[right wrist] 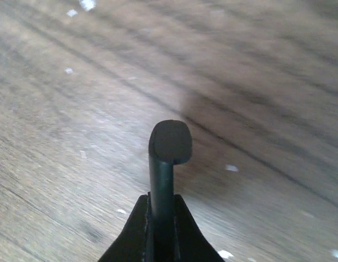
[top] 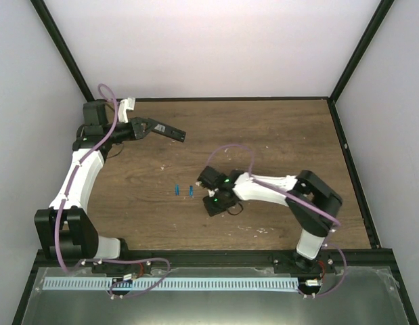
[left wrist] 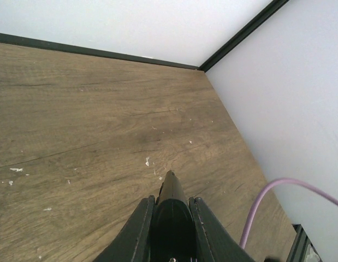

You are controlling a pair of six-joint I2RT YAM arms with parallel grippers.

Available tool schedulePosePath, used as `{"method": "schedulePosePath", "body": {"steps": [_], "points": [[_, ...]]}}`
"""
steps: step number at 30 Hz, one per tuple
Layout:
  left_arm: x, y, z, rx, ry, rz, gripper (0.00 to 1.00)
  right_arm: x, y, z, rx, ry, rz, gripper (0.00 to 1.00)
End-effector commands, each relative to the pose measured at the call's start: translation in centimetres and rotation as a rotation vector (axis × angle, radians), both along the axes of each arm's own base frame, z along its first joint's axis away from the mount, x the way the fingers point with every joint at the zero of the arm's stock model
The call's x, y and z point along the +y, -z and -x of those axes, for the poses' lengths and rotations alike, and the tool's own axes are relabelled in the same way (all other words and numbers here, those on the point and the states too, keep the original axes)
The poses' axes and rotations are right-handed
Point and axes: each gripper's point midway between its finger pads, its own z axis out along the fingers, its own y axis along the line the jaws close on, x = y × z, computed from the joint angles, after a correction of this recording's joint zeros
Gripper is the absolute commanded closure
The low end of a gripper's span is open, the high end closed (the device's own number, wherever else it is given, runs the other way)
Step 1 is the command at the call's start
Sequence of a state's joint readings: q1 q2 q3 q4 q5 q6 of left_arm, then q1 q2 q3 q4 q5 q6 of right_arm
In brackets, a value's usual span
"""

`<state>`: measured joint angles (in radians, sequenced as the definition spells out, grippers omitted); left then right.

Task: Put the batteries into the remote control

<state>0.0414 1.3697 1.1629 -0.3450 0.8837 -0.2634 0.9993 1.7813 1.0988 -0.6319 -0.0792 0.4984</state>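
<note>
- Left hand (top: 143, 127) was clamped shut on one end of the remote control (top: 165, 131), back in the far-left corner of the surface (top: 277, 135). The wrist cam showed the black bar wedged tight between both fingers (left wrist: 138, 229).
- Remote's long axis ran roughly left-to-right in the top view. Its free end pointed to the robot's right, toward the middle of the surface, angled a touch toward the near edge. It looked lifted off the wood, though I couldn't swear to it.
- Couldn't tell which way the battery slot faced, nothing showed it.
- Right hand (top: 214, 203) was closed on a thin black piece (right wrist: 169, 147), seen edge-on with a rounded top. My guess was the battery cover.
- Both blue batteries (top: 177, 190) lay side by side on the surface, just beside the right hand and well apart from the remote. Each had its long axis running near-to-far.
- So I'd say it was the prep stage: remote held, cover likely off, no battery picked up yet.
- Next move probably called for dropping that black piece somewhere out of the way. Then the right hand needed to pinch one battery across its thin body.
- Those things are tiny and round, so they'd likely roll if nudged.
</note>
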Motion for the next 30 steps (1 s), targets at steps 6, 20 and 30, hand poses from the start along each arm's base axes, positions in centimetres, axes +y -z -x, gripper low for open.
{"method": "schedulePosePath", "body": {"steps": [6,20,30], "points": [[0.0,-1.0,0.0,-0.034,0.0,0.018,1.0,-2.1,-3.3,-5.0,-0.012,0.086,-0.333,0.99],[0.3,-1.3,-0.5,-0.042,-0.024,0.002,1.0,-4.1,-0.5,-9.3,0.112,0.147,-0.412,0.89],[0.3,-1.4,-0.7,-0.048,-0.023,0.001,1.0,-7.0,-0.5,-9.5,0.072,0.167,-0.247,0.6]]}}
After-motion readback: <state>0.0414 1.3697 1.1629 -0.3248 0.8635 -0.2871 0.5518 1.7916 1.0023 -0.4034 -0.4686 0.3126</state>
